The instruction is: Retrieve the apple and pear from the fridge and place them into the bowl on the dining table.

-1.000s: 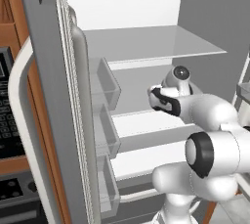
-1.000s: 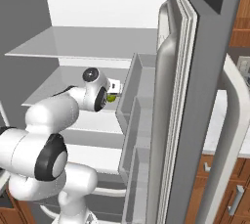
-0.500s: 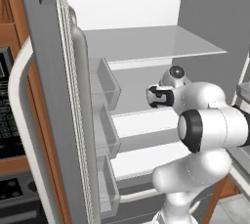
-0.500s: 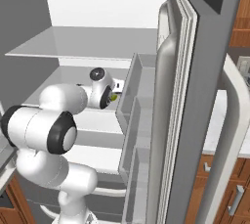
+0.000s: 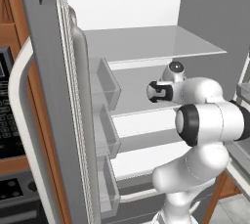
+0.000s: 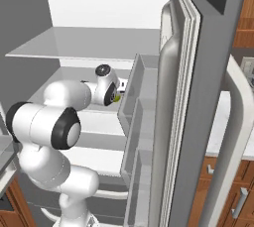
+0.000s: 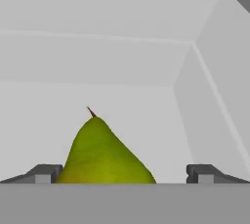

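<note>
The fridge (image 5: pixel 63 120) stands open with its white shelves bare. On the middle shelf (image 5: pixel 141 98) the yellow-green pear (image 7: pixel 102 152) stands upright with its brown stem up. It sits between my fingertips, closer to the left fingertip (image 7: pixel 46 173) than to the right one. My gripper (image 7: pixel 124 174) is open, reaching into the fridge at that shelf (image 5: pixel 155 92) (image 6: pixel 118 92). A sliver of the pear (image 6: pixel 117 99) shows just below the hand. The apple, the bowl and the dining table are out of view.
Open fridge doors flank the arm, the left door (image 5: pixel 49 96) and the right door (image 6: pixel 188 112), each with clear bins (image 6: pixel 141 102) close to the hand. A black oven panel (image 5: pixel 7 120) sits left of the fridge. Wood cabinets and a pale countertop (image 6: pixel 221 127) lie to the right.
The arm's large joints have swung up and in front of the shelves, and the hand has edged a little deeper toward the pear. The jaws stay open.
</note>
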Controlling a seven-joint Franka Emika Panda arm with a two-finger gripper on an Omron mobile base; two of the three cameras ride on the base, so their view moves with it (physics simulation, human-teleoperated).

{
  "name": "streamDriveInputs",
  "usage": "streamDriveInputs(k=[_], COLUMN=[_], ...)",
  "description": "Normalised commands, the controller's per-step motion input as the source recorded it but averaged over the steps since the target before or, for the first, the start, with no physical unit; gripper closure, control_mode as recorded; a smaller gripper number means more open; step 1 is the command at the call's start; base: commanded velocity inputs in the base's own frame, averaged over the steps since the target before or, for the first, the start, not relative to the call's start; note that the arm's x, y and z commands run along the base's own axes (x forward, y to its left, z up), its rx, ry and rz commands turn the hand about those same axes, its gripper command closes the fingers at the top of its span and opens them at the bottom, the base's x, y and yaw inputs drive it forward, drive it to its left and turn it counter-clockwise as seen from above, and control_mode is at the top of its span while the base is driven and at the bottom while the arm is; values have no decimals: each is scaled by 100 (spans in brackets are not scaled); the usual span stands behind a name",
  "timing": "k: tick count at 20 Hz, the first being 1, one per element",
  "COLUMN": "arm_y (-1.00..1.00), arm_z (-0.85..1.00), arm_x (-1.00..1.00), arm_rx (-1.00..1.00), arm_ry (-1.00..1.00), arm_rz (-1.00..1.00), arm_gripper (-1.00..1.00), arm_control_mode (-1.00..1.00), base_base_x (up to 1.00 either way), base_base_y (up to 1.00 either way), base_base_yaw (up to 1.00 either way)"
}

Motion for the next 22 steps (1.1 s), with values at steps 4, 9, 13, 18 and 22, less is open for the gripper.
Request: streamDriveInputs(k=[4, 9, 13, 18, 22], arm_y=[0, 0, 0, 0, 0], arm_z=[-56, -59, -64, -33, -16], arm_x=[-14, -11, -4, 2, -9], arm_rx=[0, 0, 0, 0, 0], arm_ry=[7, 7, 8, 2, 0], arm_rz=[-1, 0, 0, 0, 0], arm_gripper=[-100, -100, 100, 100, 100], arm_control_mode=[-100, -100, -100, -100, -100], base_base_x=[0, 0, 0, 0, 0], base_base_y=[0, 0, 0, 0, 0], base_base_yaw=[0, 0, 0, 0, 0])
